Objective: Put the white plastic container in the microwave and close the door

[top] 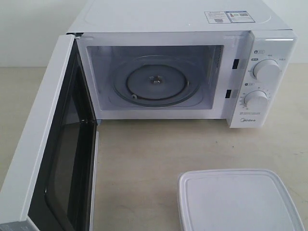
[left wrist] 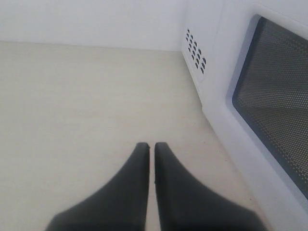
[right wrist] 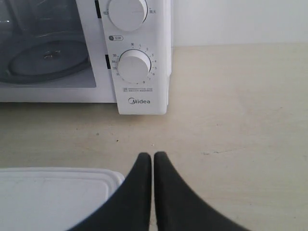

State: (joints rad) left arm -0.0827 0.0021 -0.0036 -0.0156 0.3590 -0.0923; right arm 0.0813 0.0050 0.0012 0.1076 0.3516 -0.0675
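I see the white plastic container (top: 239,199) flat on the table (top: 144,154), lid up, in front of the microwave (top: 183,19) on its dial (top: 266,70) side and well apart from it. Its long axis runs across my exterior view, parallel to the oven's front. The door (top: 33,144) stands swung wide on the left, leaving the glass turntable (top: 155,82) bare. My right gripper (right wrist: 153,156) is clenched on nothing, hanging over the table clear of the container, touching nothing. My left gripper (left wrist: 151,147) is likewise closed and empty, low over the table near the door's meshed window.
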